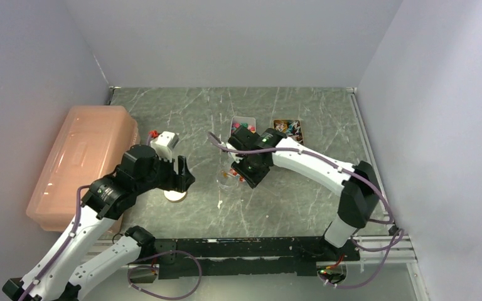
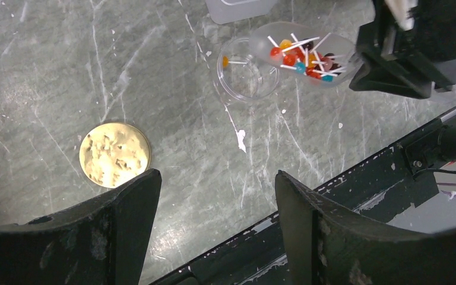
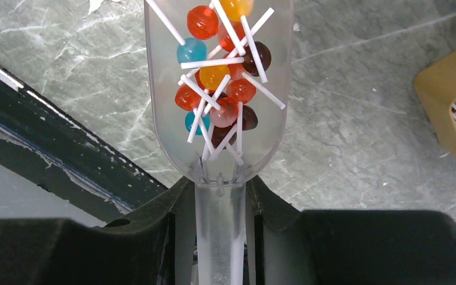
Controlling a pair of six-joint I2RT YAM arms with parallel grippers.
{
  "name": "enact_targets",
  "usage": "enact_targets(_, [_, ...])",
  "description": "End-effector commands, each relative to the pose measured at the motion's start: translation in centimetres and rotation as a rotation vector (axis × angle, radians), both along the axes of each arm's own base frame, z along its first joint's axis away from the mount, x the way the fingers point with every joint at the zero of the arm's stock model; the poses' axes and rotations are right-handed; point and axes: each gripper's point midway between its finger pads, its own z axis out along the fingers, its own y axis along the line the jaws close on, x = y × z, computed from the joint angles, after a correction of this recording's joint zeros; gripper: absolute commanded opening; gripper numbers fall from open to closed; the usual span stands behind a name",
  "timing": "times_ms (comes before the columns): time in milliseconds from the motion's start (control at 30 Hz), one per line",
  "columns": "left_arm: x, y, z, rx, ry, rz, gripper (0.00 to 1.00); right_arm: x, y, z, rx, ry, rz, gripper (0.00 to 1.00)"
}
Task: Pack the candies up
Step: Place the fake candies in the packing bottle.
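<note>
The right gripper (image 3: 218,199) is closed narrowly on the handle of a clear scoop (image 3: 273,127). The scoop's long axis runs straight out ahead of the jaws, bowl foremost. The candies (image 3: 214,77) are round sweets on white sticks, in red, orange, blue and dark brown. They lie heaped in the bowl just ahead of the fingertips, sticks crossing every way.

That wrist's own camera cuts off the scoop's mouth. The left wrist view shows it pointing at a clear round cup (image 2: 240,95); the lip seems to sit at or over the cup's rim, though the transparent edges blur together. One orange candy (image 2: 225,60) lies inside the cup.

The left gripper (image 2: 214,184) stands wide and holds nothing, with a gold lid (image 2: 114,154) on the table just ahead of one finger. Only the overhead view shows the pink bin (image 1: 88,157), well off to the left gripper's outer side.
</note>
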Motion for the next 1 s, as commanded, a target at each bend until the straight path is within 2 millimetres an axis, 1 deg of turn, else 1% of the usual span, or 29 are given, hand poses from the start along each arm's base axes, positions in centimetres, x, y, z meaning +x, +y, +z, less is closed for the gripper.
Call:
enact_targets(0, [0.1,0.0,0.9,-0.026,-0.032,0.008,0.76,-0.6,1.1,1.1,-0.006,0.046,0.028,0.0])
enact_targets(100, [0.0,-0.1,1.1,-0.03,-0.037,0.0,0.76,-0.8,1.6,0.8,-0.029,0.079,0.03,0.0])
enact_targets(400, [-0.4,-0.1,1.6,-0.047,-0.057,-0.015,0.76,-2.0,1.4,0.1,-0.124,0.163,0.017,0.0])
enact_targets(567, [-0.6,-0.3,1.8,-0.057,-0.065,-0.028,0.77,-2.3,1.3,-0.3,-0.174,0.196,0.001,0.0])
enact_targets(833, [-0.8,-0.3,2.0,-0.067,-0.074,-0.039,0.77,-2.6,0.7,0.0,-0.237,0.23,-0.041,0.0])
enact_targets(967, [-1.0,-0.4,2.2,-0.072,-0.079,-0.045,0.77,-2.7,0.7,0.5,-0.237,0.233,-0.068,0.0])
